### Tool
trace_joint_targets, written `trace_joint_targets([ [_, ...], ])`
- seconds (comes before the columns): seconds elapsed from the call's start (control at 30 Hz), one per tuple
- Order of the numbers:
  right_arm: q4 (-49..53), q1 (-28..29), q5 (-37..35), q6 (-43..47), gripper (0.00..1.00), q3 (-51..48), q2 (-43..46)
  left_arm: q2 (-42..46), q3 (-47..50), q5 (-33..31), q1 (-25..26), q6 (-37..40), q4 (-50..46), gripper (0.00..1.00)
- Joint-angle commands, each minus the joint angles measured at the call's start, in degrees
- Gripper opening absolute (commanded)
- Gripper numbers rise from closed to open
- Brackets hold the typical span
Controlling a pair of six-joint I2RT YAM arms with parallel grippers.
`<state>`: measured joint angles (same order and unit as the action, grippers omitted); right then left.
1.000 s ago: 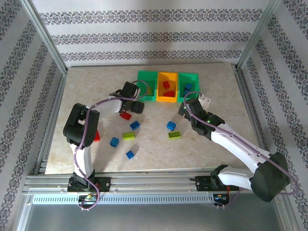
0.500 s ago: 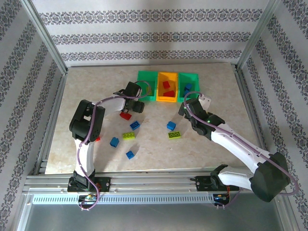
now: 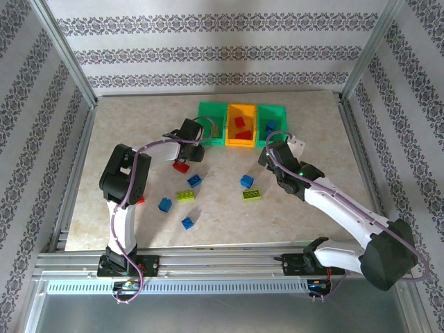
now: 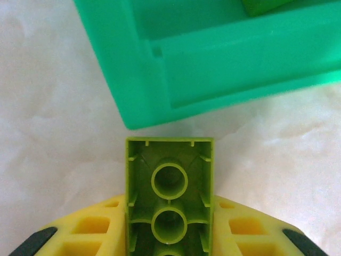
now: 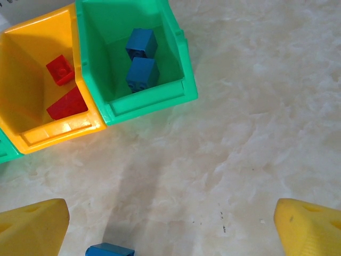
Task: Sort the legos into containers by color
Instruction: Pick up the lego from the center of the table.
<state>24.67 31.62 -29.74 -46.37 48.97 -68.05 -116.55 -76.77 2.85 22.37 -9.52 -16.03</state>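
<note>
1. Top view: the left claw (image 3: 197, 147) sits at the near corner of the left green bin (image 3: 210, 111). The right claw (image 3: 266, 159) is just before the right green bin (image 3: 272, 108). Loose legos (image 3: 195, 180) lie scattered on the desk (image 3: 125, 139) between the arms.
2. Left wrist: the left claw is clamped on a lime brick (image 4: 170, 186), hollow underside showing, just short of the bin's corner.
3. Right wrist: the right claw's fingers (image 5: 32, 226) are spread wide apart. Two blue bricks (image 5: 141, 58) lie in the right green bin and two red bricks (image 5: 66, 101) in the orange-yellow bin (image 5: 26, 69).

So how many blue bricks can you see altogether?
6. Two in the right green bin: the back brick and front brick. Four loose on the table: middle-left brick, middle-right brick, left brick, nearest brick. Others may be hidden.
</note>
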Motion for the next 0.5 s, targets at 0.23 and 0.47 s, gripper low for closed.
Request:
trace_joint_targets([
  [0.23,1.0,-0.6,-0.6,-0.7,0.98,1.6,-0.3,9.4,4.8,0.6,-0.3,-4.0,-1.0,0.18],
  [0.47,0.7,-0.7,-0.6,-0.9,0.98,1.3,-0.4,13.5,5.5,0.8,-0.3,-7.3,0.8,0.17],
])
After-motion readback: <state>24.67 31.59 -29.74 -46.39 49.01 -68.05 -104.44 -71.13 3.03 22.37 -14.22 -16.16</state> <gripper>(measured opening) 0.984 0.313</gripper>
